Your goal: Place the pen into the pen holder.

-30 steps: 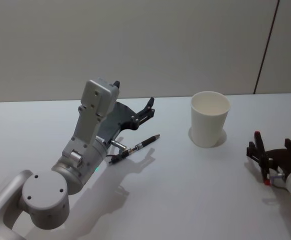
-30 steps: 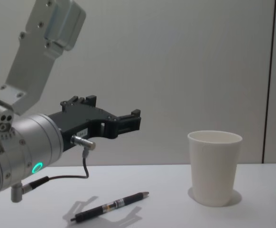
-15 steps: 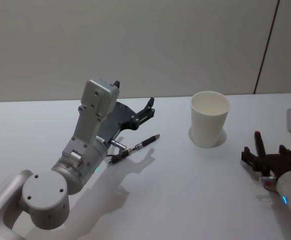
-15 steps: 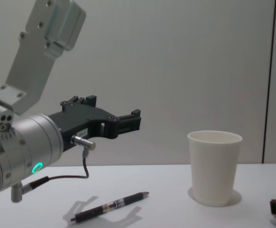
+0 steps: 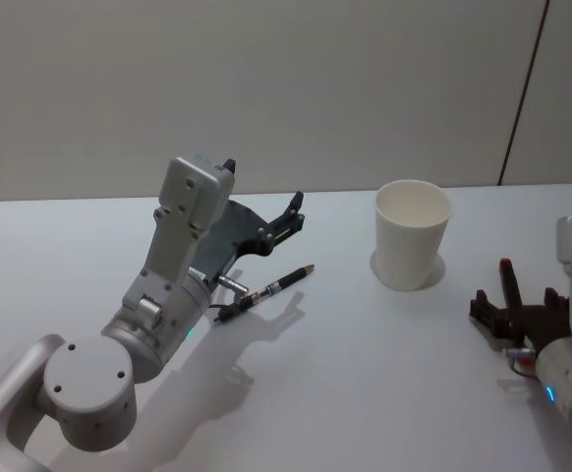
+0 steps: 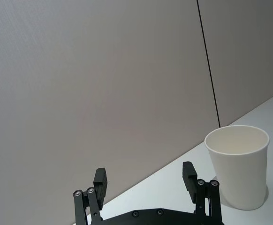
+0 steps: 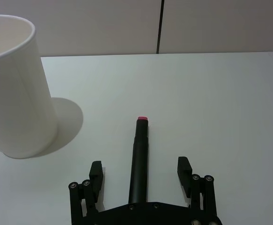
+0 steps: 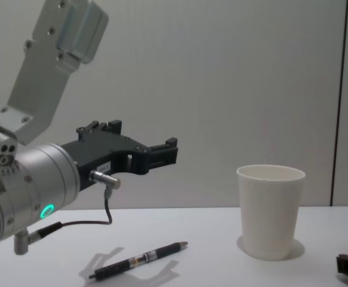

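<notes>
The white table [image 5: 365, 383] is smooth and matte and runs back to a plain pale wall [image 5: 266, 79] with one dark vertical seam. The left arm [image 5: 163, 295] comes in over it from the near left as a chain of rounded grey metal housings with a boxy block on top.

The pen holder [image 5: 413, 236] is a white paper cup, tapered, with a rolled rim. It stands upright toward the table's far side, right of centre, and is empty.

The left pincer [image 6: 145, 174] is flat black, and its jaws are spread wide and hold nothing. It hangs clear above the table over the pen, pointing toward the cup. The right pincer [image 7: 140, 165] sits low at the near right, also splayed wide. A black rod [image 7: 141, 140] with a red tip juts out between its fingers and touches neither.

The pen [image 5: 264, 291] is slim and black and lies flat under the left pincer. Its pale tip points at the cup, and bare table lies between them.
</notes>
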